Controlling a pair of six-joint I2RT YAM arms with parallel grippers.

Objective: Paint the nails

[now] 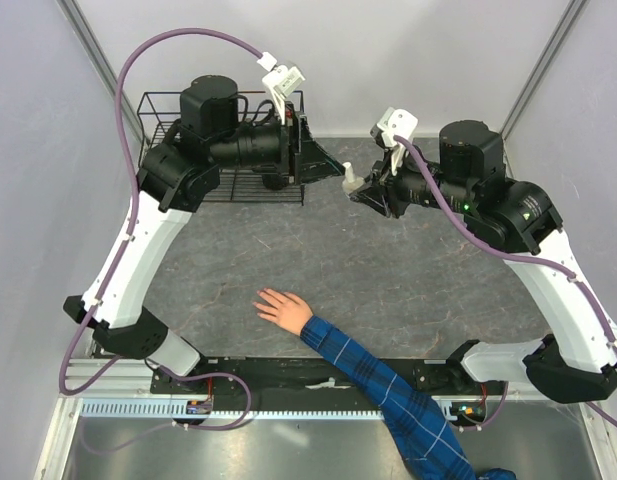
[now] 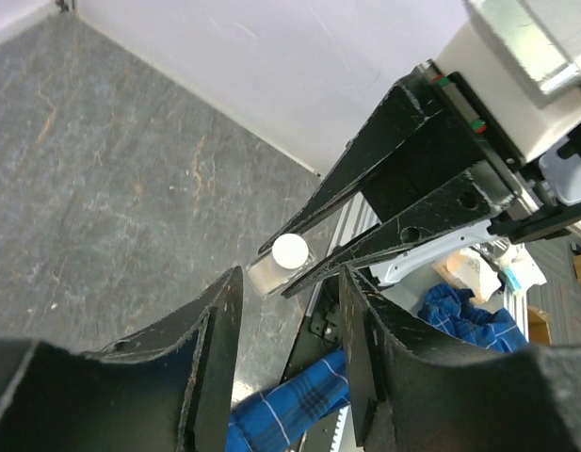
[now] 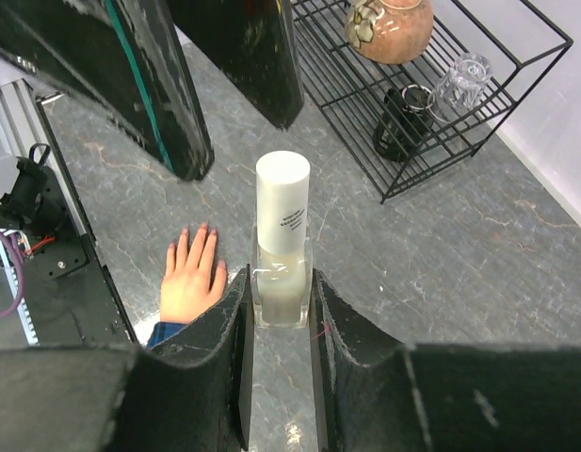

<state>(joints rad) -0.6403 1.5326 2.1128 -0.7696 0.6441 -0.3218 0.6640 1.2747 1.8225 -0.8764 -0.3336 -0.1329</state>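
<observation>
right tool (image 3: 279,279) pinches bottle (image 3: 282,217) | left tool (image 2: 290,279) spread | nails (image 3: 203,229) (perhaps pink) right-wrist only

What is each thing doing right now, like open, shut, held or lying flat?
bottle, gripped by the right fingers
white cap, on the bottle
right fingers, shut on the bottle
left fingers, open, holding nothing
hand, flat on the table, palm down
nails, too small to tell if painted
wire rack, standing, vase upright inside
</observation>
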